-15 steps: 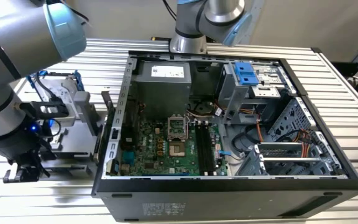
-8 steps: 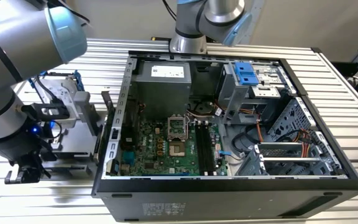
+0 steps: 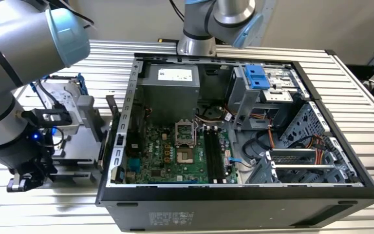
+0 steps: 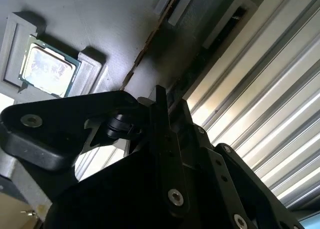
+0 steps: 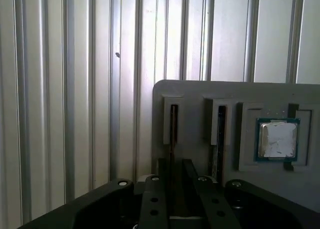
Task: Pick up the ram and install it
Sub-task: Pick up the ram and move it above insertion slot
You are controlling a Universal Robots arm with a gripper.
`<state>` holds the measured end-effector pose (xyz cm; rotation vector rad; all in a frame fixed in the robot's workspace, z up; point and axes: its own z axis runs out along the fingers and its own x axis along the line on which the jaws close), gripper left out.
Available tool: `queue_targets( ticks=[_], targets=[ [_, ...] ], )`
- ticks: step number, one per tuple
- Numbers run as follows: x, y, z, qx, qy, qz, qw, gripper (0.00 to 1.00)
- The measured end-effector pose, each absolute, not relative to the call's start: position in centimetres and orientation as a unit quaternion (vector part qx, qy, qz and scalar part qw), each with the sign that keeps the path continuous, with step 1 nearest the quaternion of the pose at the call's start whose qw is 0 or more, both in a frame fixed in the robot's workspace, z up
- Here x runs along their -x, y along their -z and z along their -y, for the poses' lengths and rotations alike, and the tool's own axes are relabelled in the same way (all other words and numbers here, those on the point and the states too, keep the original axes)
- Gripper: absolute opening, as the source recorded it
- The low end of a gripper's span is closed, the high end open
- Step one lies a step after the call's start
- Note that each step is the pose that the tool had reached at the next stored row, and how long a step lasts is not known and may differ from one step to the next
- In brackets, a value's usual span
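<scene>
One pincer (image 5: 175,165) hangs low over a grey holder tray (image 5: 200,91), lined up with the ram (image 5: 172,126). In both wrist views its black body comes right up to the stick's thin edge. It is not clamped on the board but open around it. The ram stands on edge in a narrow slot of the tray, outside the computer. Just beside that slot runs a second slot (image 5: 220,134), parallel to the first. Next along, a processor chip (image 5: 278,140) lies flat in a square recess of the same tray. The tray rests on a ribbed aluminium table (image 5: 60,89), its slots running the same way as the ribs. In the exterior view the silver arm (image 3: 18,44) bends down at the exterior view's left of an open computer case (image 3: 239,207). Inside the case lies a green motherboard (image 3: 164,151) with long black memory slots (image 3: 214,153), well apart from the ram.
</scene>
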<state>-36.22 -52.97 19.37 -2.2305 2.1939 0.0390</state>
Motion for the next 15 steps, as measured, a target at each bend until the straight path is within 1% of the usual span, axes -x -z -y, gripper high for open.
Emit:
queue_targets(
  ticks=[15],
  targets=[
    [36.22,-19.37,53.1,0.714,-0.012,-0.7,0.006,1.0]
  ],
)
